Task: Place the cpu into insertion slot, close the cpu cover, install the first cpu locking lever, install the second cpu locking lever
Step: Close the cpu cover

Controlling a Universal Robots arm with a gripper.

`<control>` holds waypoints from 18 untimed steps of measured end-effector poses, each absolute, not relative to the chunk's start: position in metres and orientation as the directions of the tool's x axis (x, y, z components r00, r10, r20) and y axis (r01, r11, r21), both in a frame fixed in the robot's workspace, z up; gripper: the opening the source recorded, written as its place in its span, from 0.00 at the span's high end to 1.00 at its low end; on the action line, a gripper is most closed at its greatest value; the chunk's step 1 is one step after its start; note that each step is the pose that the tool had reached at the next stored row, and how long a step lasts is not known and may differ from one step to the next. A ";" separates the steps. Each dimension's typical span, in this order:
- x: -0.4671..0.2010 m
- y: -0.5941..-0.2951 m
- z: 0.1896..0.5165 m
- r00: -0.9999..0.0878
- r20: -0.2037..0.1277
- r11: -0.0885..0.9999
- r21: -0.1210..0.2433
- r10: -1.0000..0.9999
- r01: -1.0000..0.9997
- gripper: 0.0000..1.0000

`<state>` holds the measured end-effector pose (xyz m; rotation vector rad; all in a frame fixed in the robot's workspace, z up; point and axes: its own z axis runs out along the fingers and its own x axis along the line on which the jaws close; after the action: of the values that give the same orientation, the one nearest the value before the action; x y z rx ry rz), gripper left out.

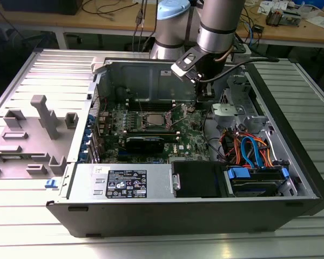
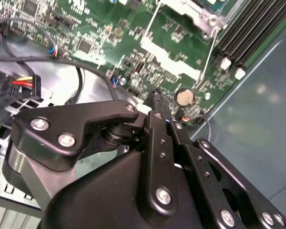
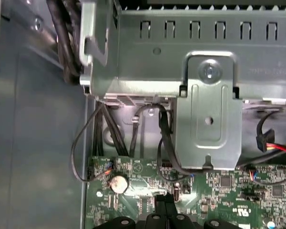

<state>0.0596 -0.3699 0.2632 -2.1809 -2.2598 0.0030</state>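
Observation:
My gripper (image 1: 193,103) hangs inside the open computer case over the green board, near the back wall. It is to the exterior view's right of the insertion slot (image 1: 151,120), a dark-rimmed square with a pale grey centre. I cannot tell whether the cpu lies in it. The fingers (image 2: 157,102) are pressed together with nothing between them, their tips (image 3: 164,202) just above the board beside a coin battery (image 2: 183,97). A silver corner of the cpu cover (image 2: 196,12) shows in the second wrist view, with a thin wire lever (image 2: 212,47) running beside it.
A metal drive cage (image 3: 209,109) with black cables (image 3: 164,143) stands close by, to the exterior view's right of the gripper. Orange and blue cables (image 1: 248,151) fill the case on the exterior view's right. Black memory slots (image 2: 248,28) flank the socket. A power supply (image 1: 129,182) and a black drive box (image 1: 197,178) sit at the case front.

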 end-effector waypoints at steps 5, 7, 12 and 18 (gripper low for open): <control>0.065 -0.368 0.262 -0.058 -0.001 0.058 -0.006 0.998 0.998 0.89; 0.063 -0.368 0.260 -0.075 -0.001 0.075 -0.009 0.997 0.997 0.89; 0.053 -0.368 0.258 -0.084 0.000 0.084 -0.010 0.996 0.996 0.89; 0.048 -0.369 0.248 -0.088 0.000 0.088 -0.019 0.996 0.996 0.89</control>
<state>0.0477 -0.3688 0.2479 -2.1121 -2.3078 0.0218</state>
